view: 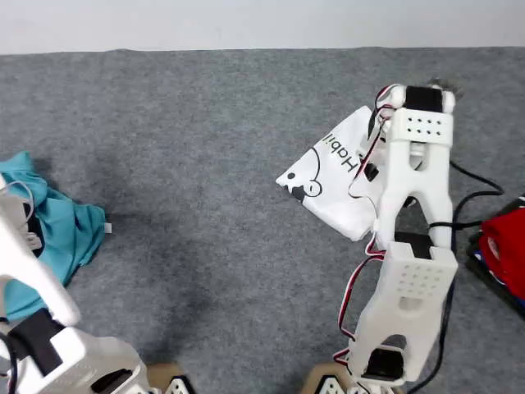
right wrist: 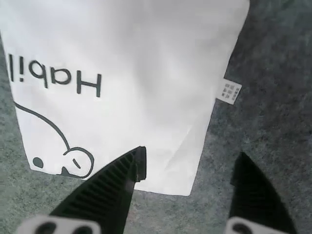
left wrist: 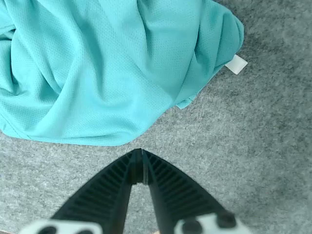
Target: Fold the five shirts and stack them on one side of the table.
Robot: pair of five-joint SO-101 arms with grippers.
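Felt table [view: 205,164], rumpled teal shirt [left wrist: 97,73], white shirt [right wrist: 136,48]

**Five shirts, four folded**

White shirt [view: 332,185]: lies folded into a flat rectangle right of centre, with black lettering and a drawn face upward and a small tag at one edge. Teal shirt [view: 61,230]: sits crumpled in loose folds at the left edge, white tag poking out. Red shirt [view: 504,246]: lies folded on top of a stack at the far right edge, partly cut off.
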